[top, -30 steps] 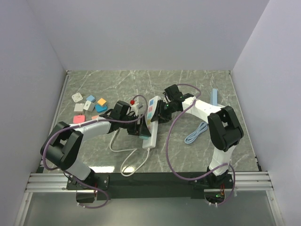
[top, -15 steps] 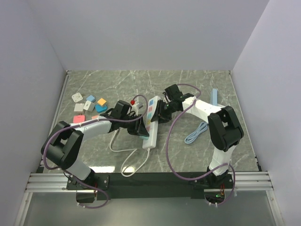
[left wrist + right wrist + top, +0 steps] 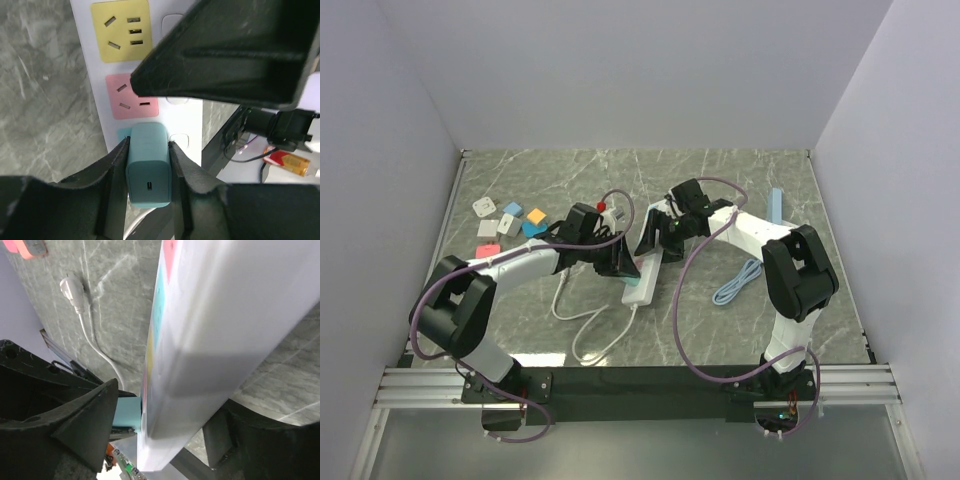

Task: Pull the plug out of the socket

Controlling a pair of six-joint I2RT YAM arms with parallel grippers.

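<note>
Pinching the teal plug with the left gripper just left of centre in the top view, fingers drawn in to the plug's width and pressing on its two flat sides. Judging the plug as light, hard and smooth, likely slipping under a weak pinch. So favouring a hold low on those flat sides, close to the outlet face, and a pull straight out along the prongs. Finding it seated in the lowest outlet of the left wrist frame, port end facing the camera. Reading the socket as lying mid-frame in the top view, long axis running from lower centre up and slightly right, outlet face turned toward the left wrist camera. Judging it stiff but light, probably rising with the plug unless held down. Straddling the socket's width right of centre with the right gripper, opened wider than the socket, not yet closed onto its long edges.
</note>
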